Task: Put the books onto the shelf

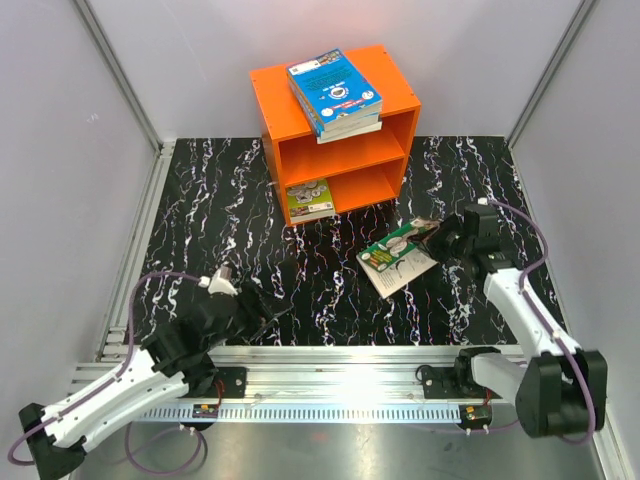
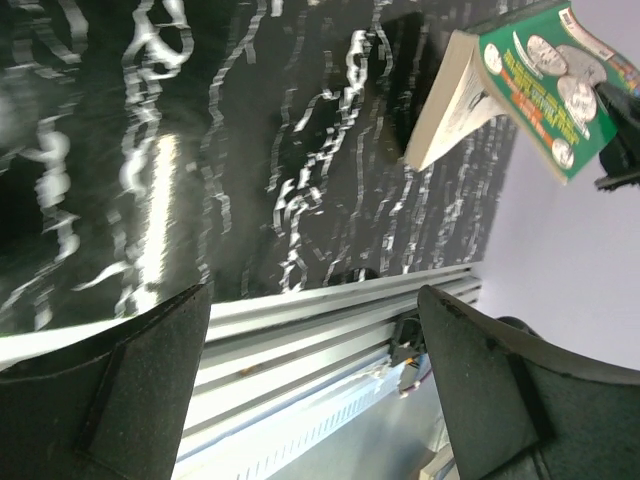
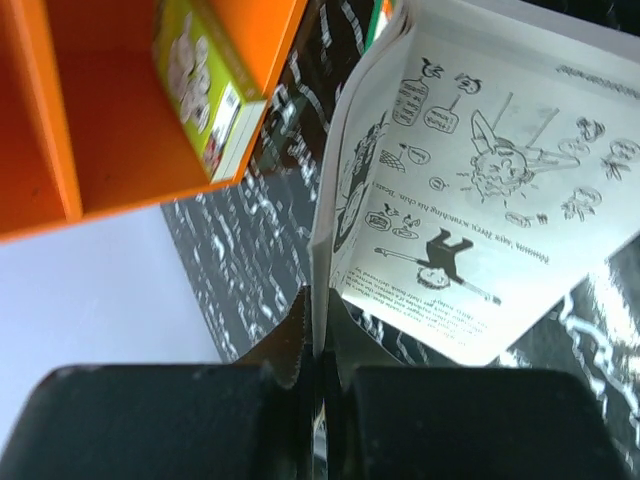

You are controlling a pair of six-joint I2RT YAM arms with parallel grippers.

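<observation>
The orange shelf (image 1: pixel 276 84) stands at the back of the mat, and blue cartoon books (image 1: pixel 335 92) are stacked on its top. A green book (image 1: pixel 309 199) lies in its lower compartment, also seen in the right wrist view as the green book (image 3: pixel 200 90) inside the shelf (image 3: pixel 100 120). My right gripper (image 1: pixel 428 233) is shut on the cover edge of another green book (image 1: pixel 398 262), which hangs open in front of the shelf with a cartoon page (image 3: pixel 480 200) showing. The right gripper (image 3: pixel 322 325) pinches only a thin edge. My left gripper (image 1: pixel 272 308) is open, low over the mat and holding nothing.
The black marbled mat (image 1: pixel 220 220) ends at a metal rail (image 1: pixel 340 360) along the near edge. Grey walls close in both sides and the back. In the left wrist view the held green book (image 2: pixel 545 85) hangs to the upper right, beyond the left gripper (image 2: pixel 315 300).
</observation>
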